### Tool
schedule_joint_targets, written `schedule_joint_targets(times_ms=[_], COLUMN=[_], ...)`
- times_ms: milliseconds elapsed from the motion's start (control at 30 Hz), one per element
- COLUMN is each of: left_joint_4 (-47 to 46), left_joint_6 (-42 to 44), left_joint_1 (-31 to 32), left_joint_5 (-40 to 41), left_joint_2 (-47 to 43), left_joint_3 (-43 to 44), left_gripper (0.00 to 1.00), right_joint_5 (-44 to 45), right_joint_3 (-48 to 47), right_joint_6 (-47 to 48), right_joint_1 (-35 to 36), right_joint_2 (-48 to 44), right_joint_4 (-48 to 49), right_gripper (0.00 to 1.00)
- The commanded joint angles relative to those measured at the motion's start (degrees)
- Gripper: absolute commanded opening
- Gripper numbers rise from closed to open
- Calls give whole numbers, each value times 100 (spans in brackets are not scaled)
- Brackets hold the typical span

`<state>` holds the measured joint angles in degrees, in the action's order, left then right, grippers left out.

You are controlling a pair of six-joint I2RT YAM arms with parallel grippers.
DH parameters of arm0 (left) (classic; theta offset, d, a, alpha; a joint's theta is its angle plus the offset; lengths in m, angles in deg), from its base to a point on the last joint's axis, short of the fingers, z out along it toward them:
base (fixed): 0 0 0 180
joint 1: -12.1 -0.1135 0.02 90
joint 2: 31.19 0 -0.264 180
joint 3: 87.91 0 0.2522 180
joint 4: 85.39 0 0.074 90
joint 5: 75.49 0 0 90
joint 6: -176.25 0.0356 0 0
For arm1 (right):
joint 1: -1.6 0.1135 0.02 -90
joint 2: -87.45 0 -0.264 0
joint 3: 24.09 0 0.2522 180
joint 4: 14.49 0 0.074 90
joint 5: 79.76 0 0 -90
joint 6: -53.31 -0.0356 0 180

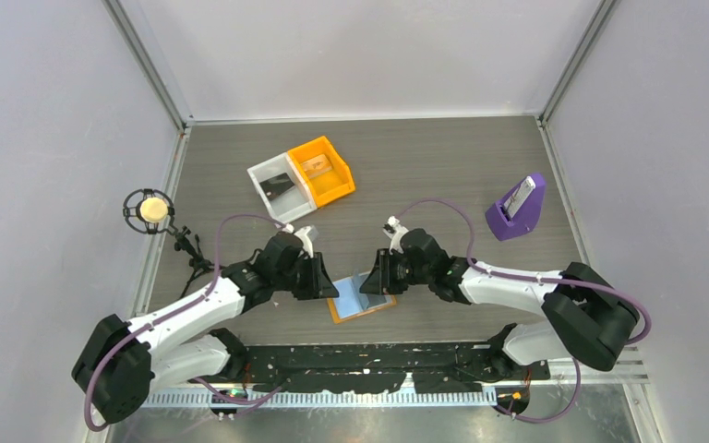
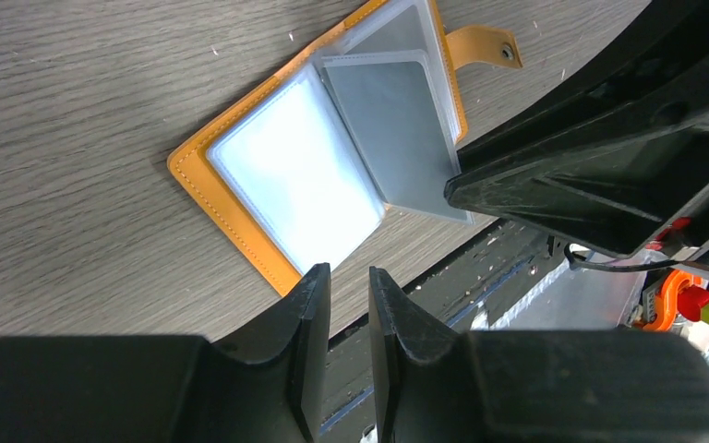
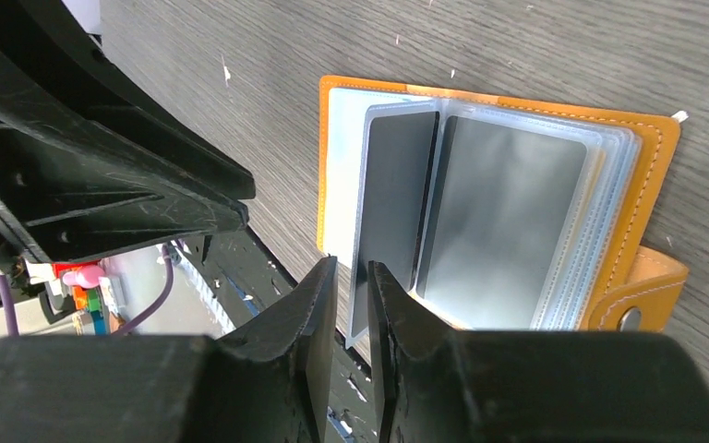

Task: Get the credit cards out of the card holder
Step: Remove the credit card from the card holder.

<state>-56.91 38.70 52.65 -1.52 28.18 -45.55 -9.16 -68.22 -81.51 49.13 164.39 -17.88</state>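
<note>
The orange card holder (image 1: 349, 310) lies open on the table near the front edge, between my two grippers. In the left wrist view the card holder (image 2: 240, 226) shows a pale blue pocket panel and a raised clear sleeve page (image 2: 397, 138). My left gripper (image 2: 349, 269) hovers by its near corner, jaws a narrow gap apart and empty; it also shows from above (image 1: 330, 284). My right gripper (image 3: 351, 263) is opening around the edge of a raised sleeve page (image 3: 392, 185) that holds a dark card. A grey card (image 3: 508, 212) lies in the sleeve behind. From above, the right gripper (image 1: 367, 280) is over the holder.
An orange bin (image 1: 321, 169) and a clear bin (image 1: 279, 185) stand at the back centre. A purple wedge stand (image 1: 517, 209) with a card in it sits at the right. A round device on a small stand (image 1: 152, 210) is at the left edge. The black base rail (image 1: 378, 355) runs just in front of the holder.
</note>
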Motion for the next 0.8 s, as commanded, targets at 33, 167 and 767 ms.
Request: schedule_joint_targets(times_ms=[33,167,767], left_joint_4=[301,295,271], left_joint_6=[214,176,149], left_joint_1=[28,26,23], left_joint_5=[146,227,172], left_joint_2=[37,-55,-190], left_joint_3=[359,321,362], left_gripper=[24,24,24], right_joint_5=[-42,-98,124], right_joint_3=[-245,-325,-358], right_joint_6=[-52,-71,146], right_joint_1=[132,263,270], right_joint_2=[129,279,-83], right_joint_4=[274,322,62], right_gripper=[28,30,33])
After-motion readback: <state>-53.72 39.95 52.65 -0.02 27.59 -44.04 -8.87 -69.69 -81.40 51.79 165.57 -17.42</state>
